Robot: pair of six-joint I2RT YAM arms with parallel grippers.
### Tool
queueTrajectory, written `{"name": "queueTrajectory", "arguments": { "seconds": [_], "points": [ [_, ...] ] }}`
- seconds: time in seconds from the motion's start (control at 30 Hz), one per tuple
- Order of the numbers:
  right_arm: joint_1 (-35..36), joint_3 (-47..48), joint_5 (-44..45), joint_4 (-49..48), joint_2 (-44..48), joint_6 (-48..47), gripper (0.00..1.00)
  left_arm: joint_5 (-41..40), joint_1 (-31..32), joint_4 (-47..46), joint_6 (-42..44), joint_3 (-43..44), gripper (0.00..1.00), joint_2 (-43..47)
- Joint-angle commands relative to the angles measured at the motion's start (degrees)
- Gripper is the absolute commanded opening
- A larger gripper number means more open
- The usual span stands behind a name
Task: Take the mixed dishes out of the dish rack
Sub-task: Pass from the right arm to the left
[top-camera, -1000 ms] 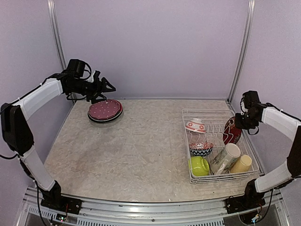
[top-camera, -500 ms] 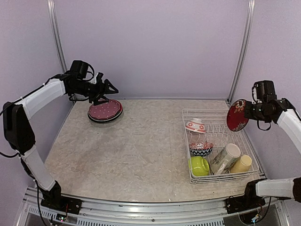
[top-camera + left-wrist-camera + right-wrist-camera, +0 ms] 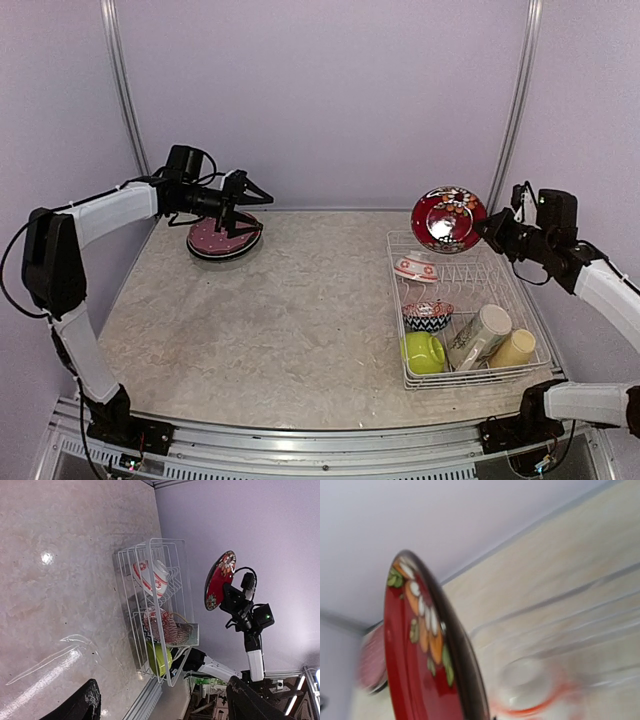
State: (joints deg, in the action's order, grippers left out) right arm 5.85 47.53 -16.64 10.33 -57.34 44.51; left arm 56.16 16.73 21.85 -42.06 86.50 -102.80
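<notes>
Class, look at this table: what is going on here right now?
The right claw grips a red flowered plate, lifted above the dish rack. The left claw hangs open over a stack of plates at the far left of the table. Three bowls and two mugs lie in the rack.

No words, labels, brands, numbers or signs could be read in any view. The red plate (image 3: 448, 219) carried only a flower pattern, and the white bowl (image 3: 414, 267) carried only red ornaments, no letters.
</notes>
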Motion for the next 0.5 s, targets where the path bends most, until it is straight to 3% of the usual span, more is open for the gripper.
{"name": "queueTrajectory", "arguments": {
  "seconds": [0.0,0.23,0.47],
  "points": [
    [8.0,-1.8,-8.7,-21.9,-5.5,12.2,0.0,9.5,3.7,-11.6,-7.0,-2.2,0.83,-1.3],
    [19.8,3.1,-7.0,-30.6,-18.5,14.5,0.0,10.0,8.4,-12.7,-7.8,-2.7,0.83,-3.7],
    [25.0,8.6,-9.2,-35.4,-28.7,15.9,0.0,10.1,9.9,-12.1,-7.1,-2.3,0.81,-5.3]
  ]
}}
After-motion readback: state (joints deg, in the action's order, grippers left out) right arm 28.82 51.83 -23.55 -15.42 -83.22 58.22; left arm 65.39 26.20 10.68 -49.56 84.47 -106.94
